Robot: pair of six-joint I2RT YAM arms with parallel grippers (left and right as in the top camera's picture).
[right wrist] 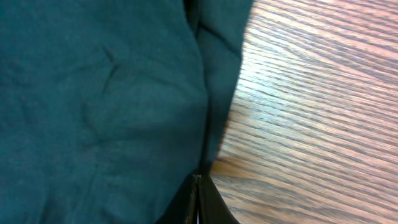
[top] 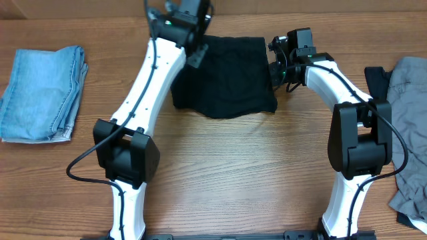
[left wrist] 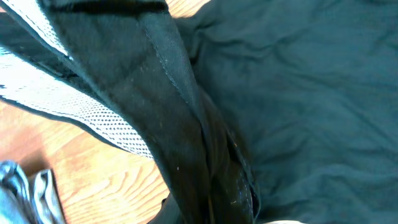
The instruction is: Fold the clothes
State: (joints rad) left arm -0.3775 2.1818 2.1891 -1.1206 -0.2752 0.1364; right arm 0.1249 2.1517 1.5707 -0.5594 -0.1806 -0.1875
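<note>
**Item:** black shorts [top: 227, 80], lying bunched at 12 o'clock on the table [top: 233, 173]. The pale mesh lining [left wrist: 81, 106] shows at the lifted waist.

**Holds:** your left gripper [top: 195, 52] pinches the shorts' 10 o'clock corner. Your right gripper [top: 275, 68] is pressed together on their 3 o'clock edge.

**Step, as judged:** folding this garment, with both edges in hand.

**Next move calls for:** opening the left gripper to let go of the cloth.

**Also present:** folded denim [top: 43, 93] at 9 o'clock and a grey garment [top: 410, 100] at 3 o'clock.
</note>
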